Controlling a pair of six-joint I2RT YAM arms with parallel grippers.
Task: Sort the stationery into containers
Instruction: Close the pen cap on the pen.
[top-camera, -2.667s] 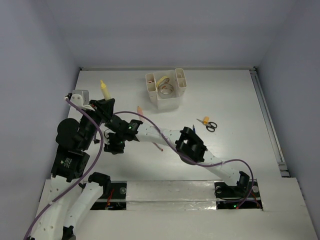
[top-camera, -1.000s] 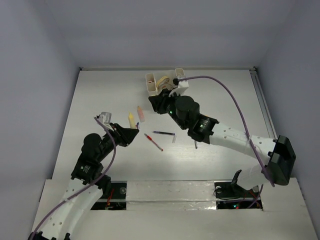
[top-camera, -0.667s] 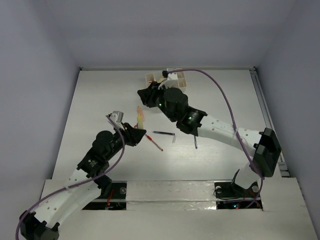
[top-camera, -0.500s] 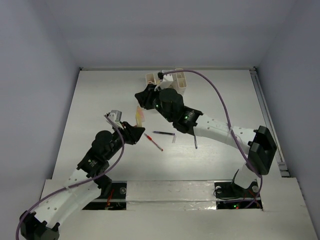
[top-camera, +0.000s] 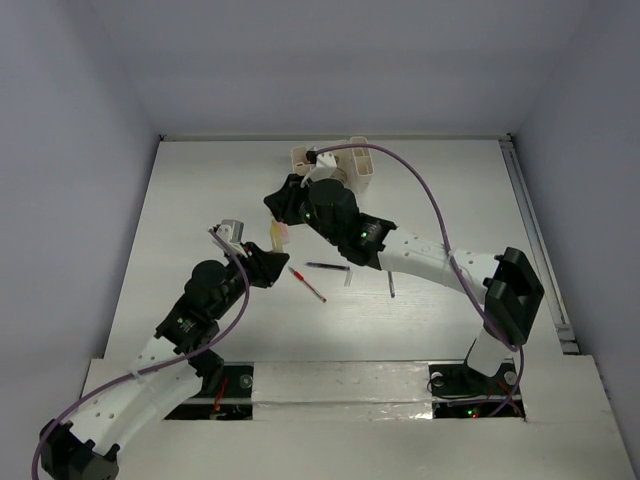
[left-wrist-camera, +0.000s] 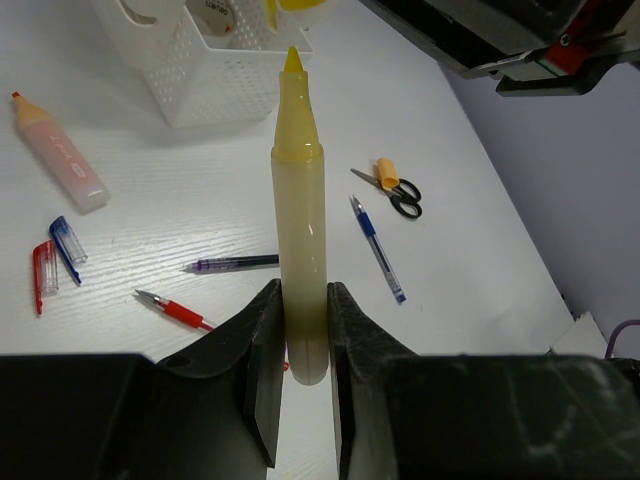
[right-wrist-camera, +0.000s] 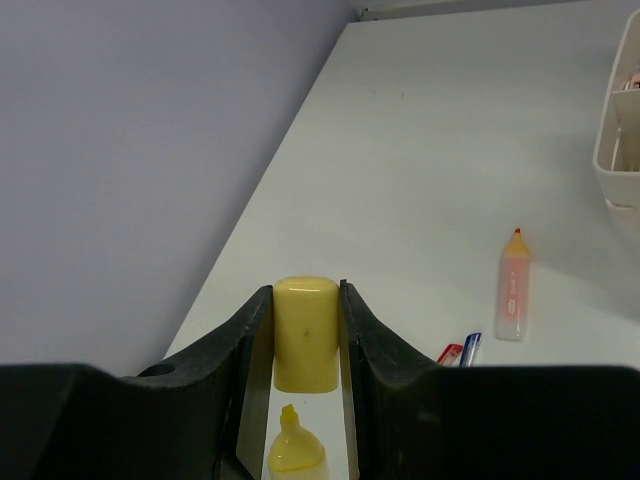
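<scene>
My left gripper (left-wrist-camera: 300, 330) is shut on an uncapped yellow highlighter (left-wrist-camera: 300, 230), tip pointing away; it shows in the top view (top-camera: 274, 236) too. My right gripper (right-wrist-camera: 305, 335) is shut on the yellow cap (right-wrist-camera: 305, 333), held just off the highlighter's tip (right-wrist-camera: 294, 445). The two grippers meet above the table left of centre (top-camera: 280, 225). The white organizer (top-camera: 335, 160) stands at the back, tape rolls inside (left-wrist-camera: 215, 15). On the table lie a pink highlighter (left-wrist-camera: 58, 150), a red pen (left-wrist-camera: 175, 308), a dark pen (left-wrist-camera: 235, 263), a blue pen (left-wrist-camera: 376, 246) and small scissors (left-wrist-camera: 392, 189).
Red and blue pen caps (left-wrist-camera: 55, 258) lie near the pink highlighter. The right arm (top-camera: 420, 255) reaches across the table's middle from the right. A rail (top-camera: 535, 240) runs along the table's right edge. Grey walls enclose the table.
The right gripper has risen from the table to the left gripper, bringing the yellow cap up to the highlighter's tip. The left gripper has come down and moved right with the highlighter.
</scene>
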